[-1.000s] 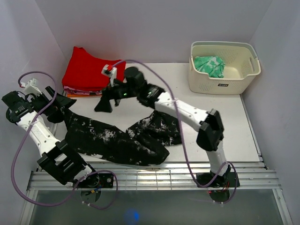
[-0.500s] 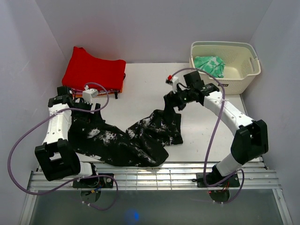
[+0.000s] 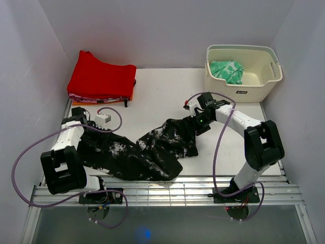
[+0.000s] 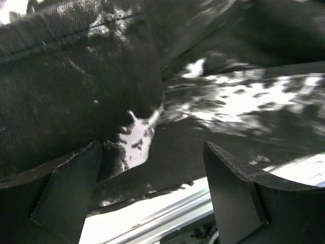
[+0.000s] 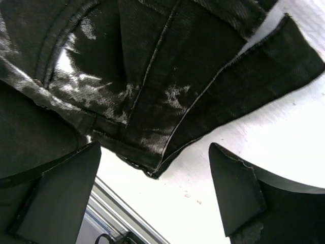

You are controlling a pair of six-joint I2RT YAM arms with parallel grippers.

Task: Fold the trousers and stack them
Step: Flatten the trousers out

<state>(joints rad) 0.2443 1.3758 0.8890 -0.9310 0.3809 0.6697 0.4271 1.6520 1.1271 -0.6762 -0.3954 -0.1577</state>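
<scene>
The trousers, black with white splatter, lie crumpled across the near half of the white table. My left gripper hangs low over their left end. In the left wrist view it is open, with the trousers' cloth just beyond the fingertips and nothing held. My right gripper is down at their right edge. The right wrist view shows it open above a seamed corner of the trousers, with bare table between the fingers.
A folded red garment lies at the back left. A cream basket at the back right holds a green cloth. A metal grate runs along the table's near edge. White walls close in on both sides.
Both arms have come down onto the trousers. The left swung in from the left wall. The right crossed from near the red garment to the trousers' right edge. Both grippers stayed open.
</scene>
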